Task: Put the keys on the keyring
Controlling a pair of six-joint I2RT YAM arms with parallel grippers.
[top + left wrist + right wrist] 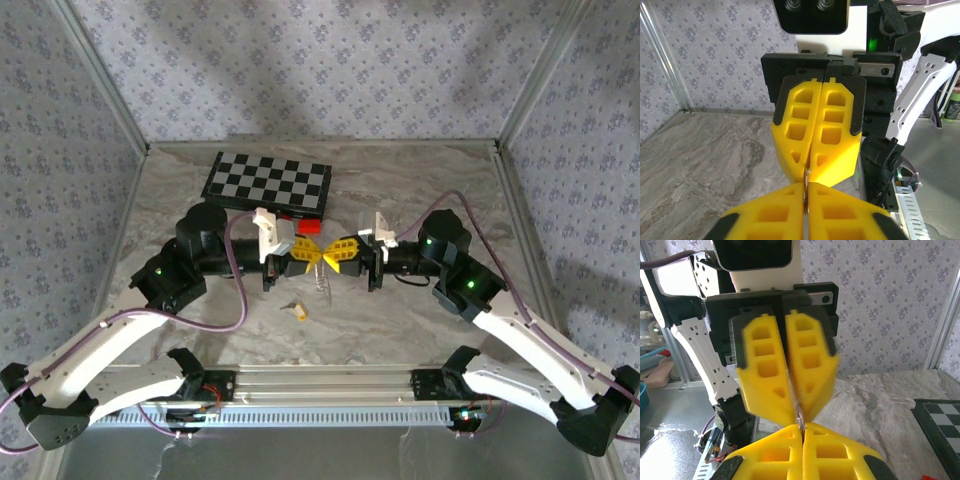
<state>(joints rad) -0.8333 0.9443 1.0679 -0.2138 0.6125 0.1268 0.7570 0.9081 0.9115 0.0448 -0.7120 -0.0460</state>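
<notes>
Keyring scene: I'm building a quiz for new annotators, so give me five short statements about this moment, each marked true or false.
1. The left gripper and right gripper meet tip to tip, both shut. True.
2. The key is already on the keyring. False: the key lies on the table, apart from the keyring, which hangs from the pinched fingertips.
3. The key lies nearer the arms' bases than the grippers do. True.
4. The chessboard lies between the two arm bases. False: it lies at the far side of the table, beyond the grippers.
5. The left gripper is wide open. False: its fingers are closed on the keyring.
</notes>
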